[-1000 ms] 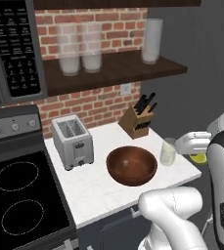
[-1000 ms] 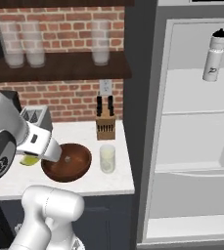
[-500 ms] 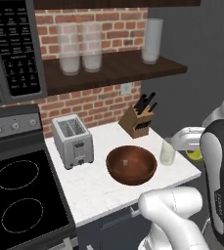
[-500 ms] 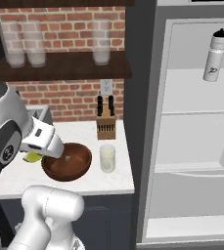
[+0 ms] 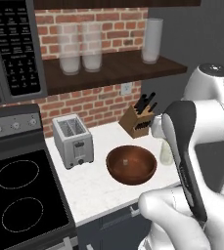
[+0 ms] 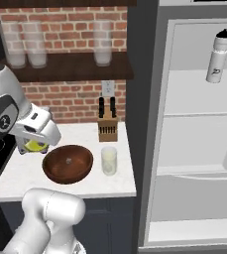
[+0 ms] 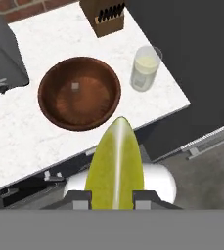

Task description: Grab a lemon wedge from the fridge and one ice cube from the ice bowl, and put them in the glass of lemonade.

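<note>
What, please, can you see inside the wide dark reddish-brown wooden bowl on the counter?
Inside the wide dark reddish-brown wooden bowl lies one small pale ice cube, near the middle of its floor. From above, the rest of the bowl's inside shows bare wood; nothing covers it.

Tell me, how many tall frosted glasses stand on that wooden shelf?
3: two frosted glasses side by side at the shelf's left, one apart at its right end. None looks hidden.
</note>
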Available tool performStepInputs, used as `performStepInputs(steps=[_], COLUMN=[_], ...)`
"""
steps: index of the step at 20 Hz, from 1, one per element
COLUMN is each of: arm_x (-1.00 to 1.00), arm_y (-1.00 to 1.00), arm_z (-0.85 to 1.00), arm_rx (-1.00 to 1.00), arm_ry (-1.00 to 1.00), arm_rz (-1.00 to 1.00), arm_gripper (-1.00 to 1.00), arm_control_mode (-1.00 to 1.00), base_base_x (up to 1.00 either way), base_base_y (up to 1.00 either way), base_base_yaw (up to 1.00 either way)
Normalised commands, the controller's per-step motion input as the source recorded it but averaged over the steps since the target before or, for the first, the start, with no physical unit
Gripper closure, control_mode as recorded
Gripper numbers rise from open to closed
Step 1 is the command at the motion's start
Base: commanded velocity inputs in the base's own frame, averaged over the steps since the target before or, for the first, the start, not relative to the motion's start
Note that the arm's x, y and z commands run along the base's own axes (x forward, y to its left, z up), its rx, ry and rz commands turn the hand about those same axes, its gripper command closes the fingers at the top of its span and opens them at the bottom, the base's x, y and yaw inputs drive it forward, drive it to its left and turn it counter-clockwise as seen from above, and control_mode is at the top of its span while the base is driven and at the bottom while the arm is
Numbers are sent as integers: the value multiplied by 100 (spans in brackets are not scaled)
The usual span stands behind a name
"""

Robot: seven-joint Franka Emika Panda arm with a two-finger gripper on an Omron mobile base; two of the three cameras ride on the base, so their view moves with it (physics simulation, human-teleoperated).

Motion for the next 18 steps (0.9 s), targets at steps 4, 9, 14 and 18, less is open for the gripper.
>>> performStepInputs(steps=[4, 9, 14, 18], arm_x=[45, 46, 42, 60], arm_y=[1, -23, -53, -62], arm_z=[-35, -50, -34, -3], arm_rx=[-11, -3, 5, 21], arm_ry=[-6, -10, -6, 4], arm_rz=[-17, -13, -12, -10], arm_gripper=[100, 100, 100, 100], arm_control_mode=[-100, -100, -100, -100], base_base_x=[0, 0, 0, 0], base_base_y=[0, 0, 0, 0], base_base_yaw=[0, 0, 0, 0])
